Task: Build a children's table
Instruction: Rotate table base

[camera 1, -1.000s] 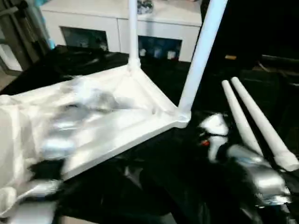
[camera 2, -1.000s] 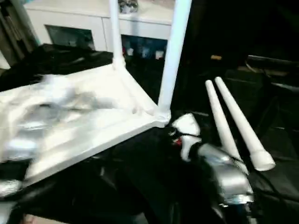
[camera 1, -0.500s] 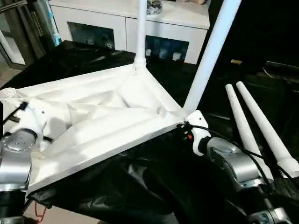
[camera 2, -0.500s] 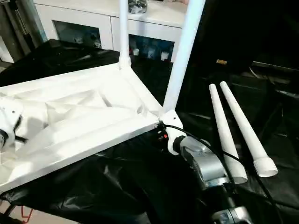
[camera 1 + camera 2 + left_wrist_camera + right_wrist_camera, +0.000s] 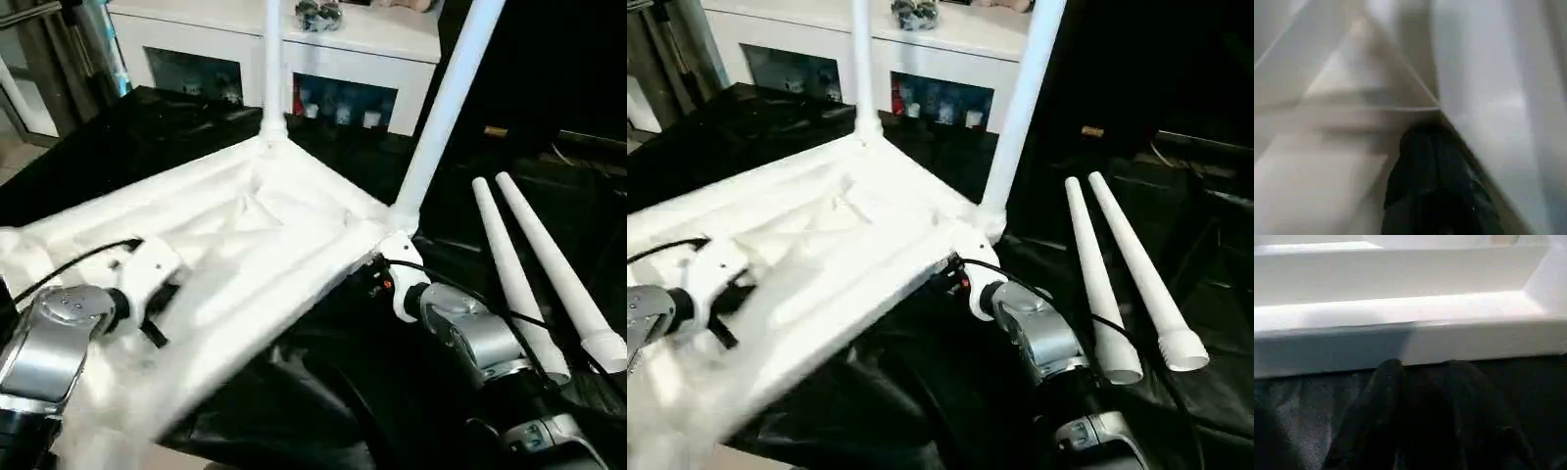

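My right gripper (image 5: 1420, 382), fingers a little apart and empty, sits just under the edge of the white ribbed plastic tabletop (image 5: 274, 245). My left gripper (image 5: 1425, 161) presses among its ribs; whether it's open, I cannot tell. The upturned tabletop lies on black cloth (image 5: 323, 392), two white tubular legs (image 5: 441, 108) standing in its sockets, two more (image 5: 549, 264) loose beside it.

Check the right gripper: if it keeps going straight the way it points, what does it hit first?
Most likely the side rim of the tabletop. In the right wrist view the right gripper points at that white edge, low, near where it meets the black cloth. Depth is unclear.
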